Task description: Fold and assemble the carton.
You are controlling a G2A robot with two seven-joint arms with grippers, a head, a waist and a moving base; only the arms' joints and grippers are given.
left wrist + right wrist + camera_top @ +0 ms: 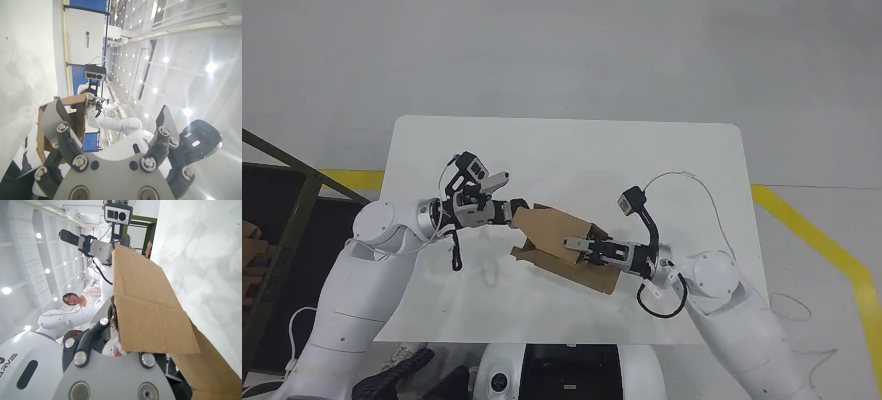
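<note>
Left jaws apart at carton (548, 236) above white table (642, 160), grey floor (542, 60) around.

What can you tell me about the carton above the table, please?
The carton is plain brown corrugated cardboard, partly folded, with creased panels and loose flaps. It is held slantwise above the middle of the white table, between the arms. One finger of the open left gripper touches one end; the right gripper meets the other end.
</note>
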